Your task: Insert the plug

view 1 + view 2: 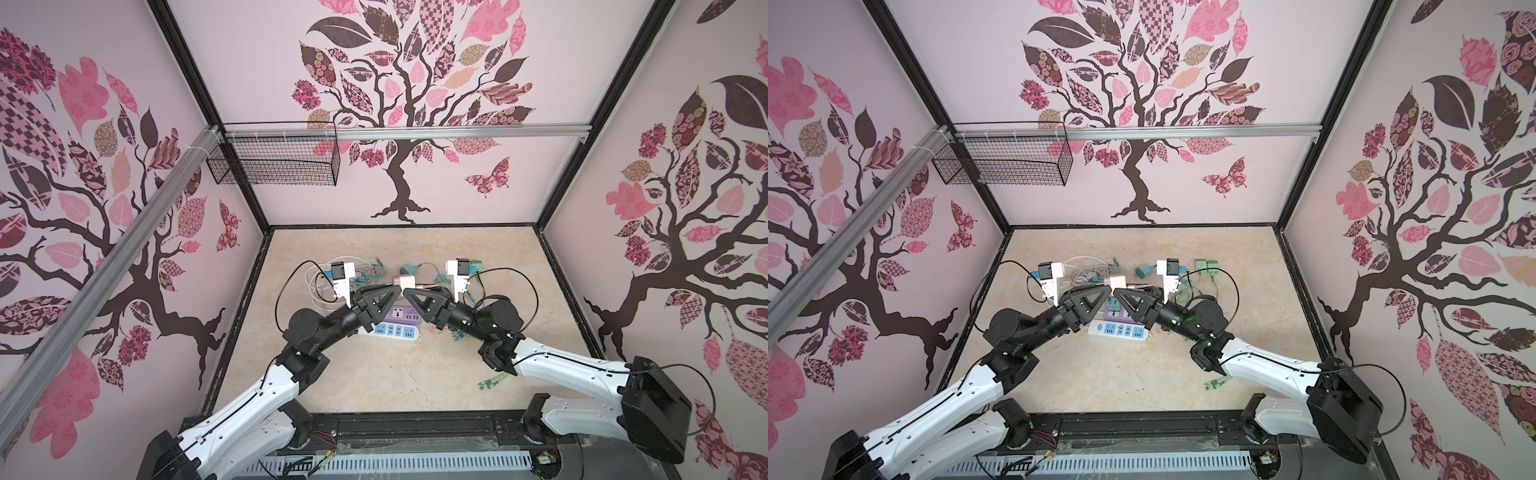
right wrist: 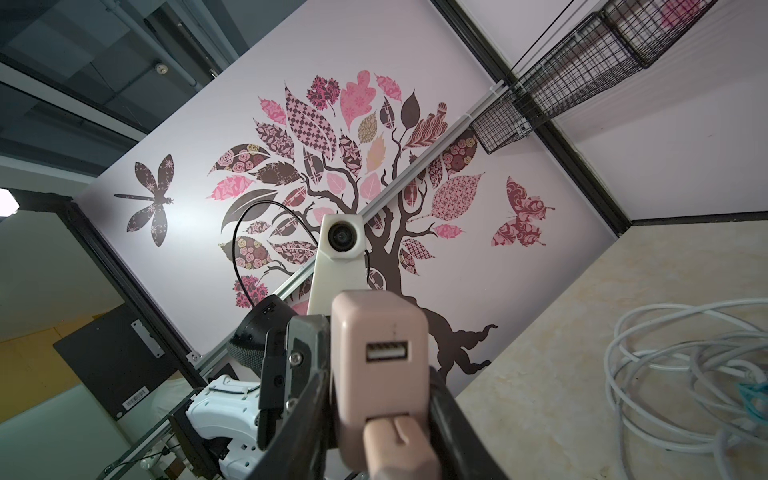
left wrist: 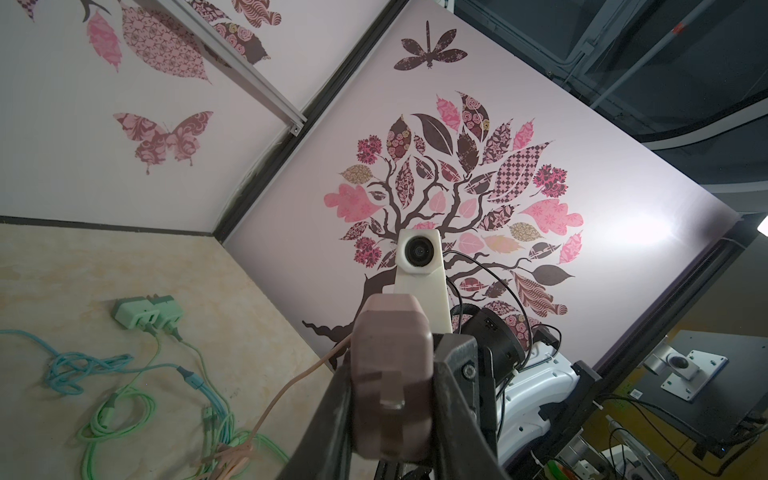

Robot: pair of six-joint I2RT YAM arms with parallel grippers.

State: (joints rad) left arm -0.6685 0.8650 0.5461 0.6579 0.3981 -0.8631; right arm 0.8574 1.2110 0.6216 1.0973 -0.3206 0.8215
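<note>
Though plug (image 2: 395,440) sits against adapter (image 2: 378,332), right tool (image 1: 409,294) grip unclear.

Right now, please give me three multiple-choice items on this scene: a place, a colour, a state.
1. Where does the black wire basket hang? A on the table; B on the metal rail at the back wall; C on an arm.
2. What colour is the power strip beside the white strip with blue sockets? A purple; B red; C black.
3. The left fingers are: A open, empty; B out of sight; C shut on the pink square charger block.
Key: 1 B, it hangs from the rail; 2 A, its face is purple; 3 C, both fingers press the block's sides.
</note>
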